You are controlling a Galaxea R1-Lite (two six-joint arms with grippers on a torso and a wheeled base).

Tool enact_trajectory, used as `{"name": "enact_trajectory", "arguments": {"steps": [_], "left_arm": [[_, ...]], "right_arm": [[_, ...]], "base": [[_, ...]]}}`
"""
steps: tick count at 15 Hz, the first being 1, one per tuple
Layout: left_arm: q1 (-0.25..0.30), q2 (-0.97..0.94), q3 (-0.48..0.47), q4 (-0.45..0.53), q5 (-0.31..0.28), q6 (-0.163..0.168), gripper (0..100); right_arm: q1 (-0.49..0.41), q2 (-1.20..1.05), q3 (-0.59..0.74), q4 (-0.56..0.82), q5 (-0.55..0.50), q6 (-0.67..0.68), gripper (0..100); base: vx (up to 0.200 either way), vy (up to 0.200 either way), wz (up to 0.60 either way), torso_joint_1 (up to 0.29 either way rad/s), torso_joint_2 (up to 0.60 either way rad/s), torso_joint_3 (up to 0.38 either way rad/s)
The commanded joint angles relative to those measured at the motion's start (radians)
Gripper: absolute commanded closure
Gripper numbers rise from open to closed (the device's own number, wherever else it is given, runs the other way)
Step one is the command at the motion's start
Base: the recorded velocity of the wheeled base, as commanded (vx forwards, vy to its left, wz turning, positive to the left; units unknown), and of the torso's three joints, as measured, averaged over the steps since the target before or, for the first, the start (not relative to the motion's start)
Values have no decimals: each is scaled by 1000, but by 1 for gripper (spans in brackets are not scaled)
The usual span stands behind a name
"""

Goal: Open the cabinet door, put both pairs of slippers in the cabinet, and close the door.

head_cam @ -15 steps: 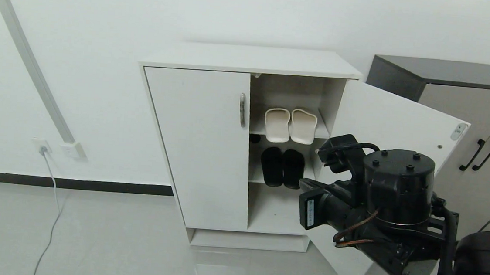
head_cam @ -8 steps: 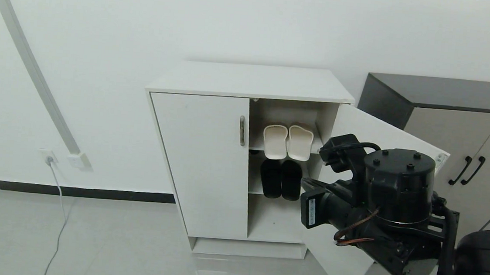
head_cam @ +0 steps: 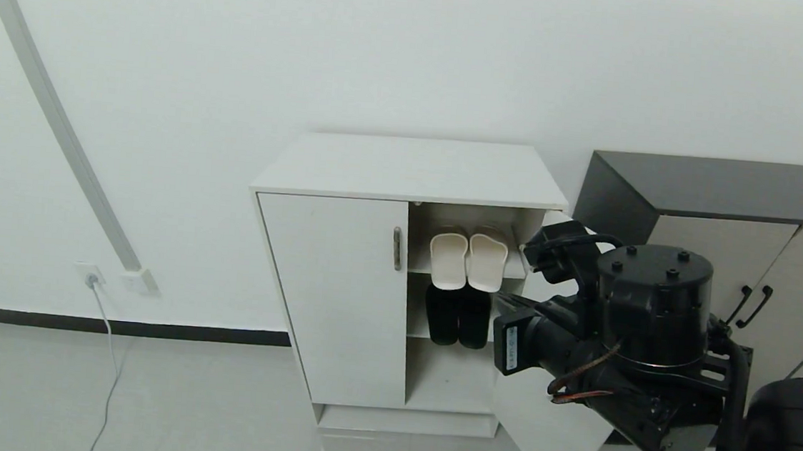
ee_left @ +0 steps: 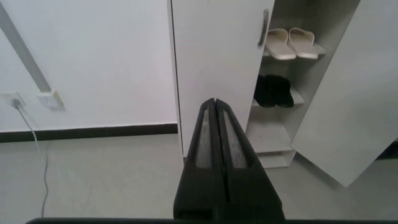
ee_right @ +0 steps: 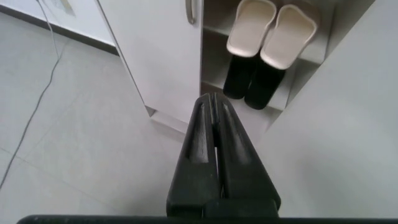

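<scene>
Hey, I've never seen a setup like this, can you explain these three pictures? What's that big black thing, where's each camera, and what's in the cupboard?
It is a two-armed robot on wheels, photographed by its own cameras. The wide picture comes from its head, looking at a white cabinet; the bulky black shape at the right is its right arm. The other two come from cameras on its wrists. In the left wrist view the black wedge is the left gripper, its two fingers pressed shut, holding nothing. The right gripper is shut and empty too. The cabinet's right door stands open. On the upper shelf sit white slippers, on the shelf below black slippers.
</scene>
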Motion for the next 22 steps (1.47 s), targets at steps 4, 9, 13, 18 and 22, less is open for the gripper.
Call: {"name": "enact_trajectory", "arguments": {"steps": [4,9,13,18,22], "left_arm": [[0,1,0,0,0,0,100],[0,1,0,0,0,0,100],[0,1,0,0,0,0,100],[0,1,0,0,0,0,100],[0,1,0,0,0,0,100]], "right_arm": [[1,1,1,0,-1,-1,100],[0,1,2,0,-1,-1,100],[-14,2,4,-2,-1,-7,100],[-20,2,5,-2,3,-7,100],[-20,2,13,-2,3,-20,100]], "base": [[0,0,0,240,-565,-322],[0,0,0,258,-576,-323],[0,0,0,187,-395,-222],[0,0,0,113,-247,-129],[0,0,0,0,0,0]]}}
